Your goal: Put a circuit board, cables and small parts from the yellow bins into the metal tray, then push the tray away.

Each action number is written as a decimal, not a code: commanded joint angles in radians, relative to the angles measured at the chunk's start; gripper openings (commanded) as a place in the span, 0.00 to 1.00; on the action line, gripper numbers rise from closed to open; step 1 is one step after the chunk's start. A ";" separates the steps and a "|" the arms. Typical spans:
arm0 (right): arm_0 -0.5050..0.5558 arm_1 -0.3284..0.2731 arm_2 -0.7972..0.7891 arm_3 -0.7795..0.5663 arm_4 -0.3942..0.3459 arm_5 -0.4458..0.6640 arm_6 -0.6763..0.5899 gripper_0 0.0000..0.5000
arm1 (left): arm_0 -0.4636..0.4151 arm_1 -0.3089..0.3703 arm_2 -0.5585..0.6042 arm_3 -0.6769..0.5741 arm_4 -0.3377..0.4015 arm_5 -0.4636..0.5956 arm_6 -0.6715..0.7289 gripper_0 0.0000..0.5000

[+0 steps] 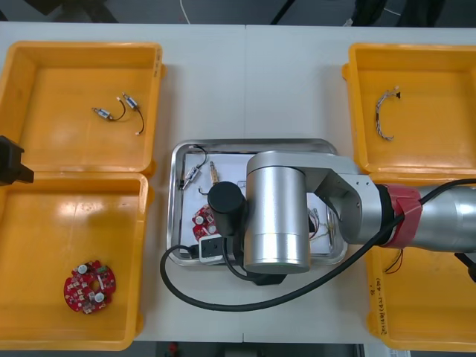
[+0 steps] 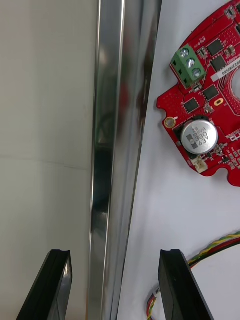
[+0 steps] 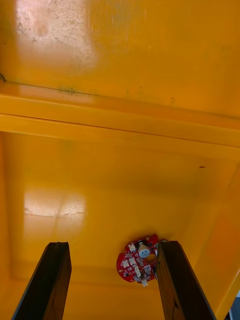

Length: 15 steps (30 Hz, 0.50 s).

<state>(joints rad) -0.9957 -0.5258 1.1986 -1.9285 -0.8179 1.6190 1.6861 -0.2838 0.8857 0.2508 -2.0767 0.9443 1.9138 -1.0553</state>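
The right hand (image 2: 115,255) stands open astride the near rim of the loaded metal tray (image 1: 178,160), whose rim runs 9 to 3, so the push lies toward 12 o'clock, while the left hand (image 3: 114,245) waits open at 9 o'clock.

My right arm (image 1: 277,212) is mostly one fat brushed-silver cylinder. A grey elbow housing (image 1: 346,195) sits behind it, and a red band (image 1: 405,216) marks where the next silver link begins. A short black cylinder (image 1: 227,199) sits against its side, above a small white block (image 1: 210,249). A thick black cable (image 1: 166,271) loops out from under it. My right jaws are two flat, matte black fingers (image 2: 52,287) with squared tips, and my left jaws' fingers (image 3: 47,280) look the same. Of my left arm I see a black angular piece (image 1: 11,162) at the worktop's left edge.
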 commanded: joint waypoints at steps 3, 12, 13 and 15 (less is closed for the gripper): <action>-0.001 0.026 0.049 -0.009 0.031 -0.028 0.006 1.00 | 0.014 0.048 0.024 -0.031 0.008 0.006 -0.092 1.00; 0.045 0.046 0.070 0.017 0.071 -0.048 -0.016 1.00 | 0.014 0.048 0.024 -0.031 0.008 0.006 -0.092 1.00; 0.049 0.052 0.075 0.029 0.085 -0.053 -0.019 1.00 | 0.014 0.048 0.024 -0.031 0.008 0.006 -0.092 1.00; 0.061 0.066 0.078 0.046 0.109 -0.057 -0.026 1.00 | 0.014 0.048 0.024 -0.031 0.008 0.006 -0.092 1.00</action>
<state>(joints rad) -0.9576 -0.5040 1.2522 -1.8983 -0.7407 1.5757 1.6847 -0.2838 0.8858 0.2508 -2.0770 0.9444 1.9138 -1.0556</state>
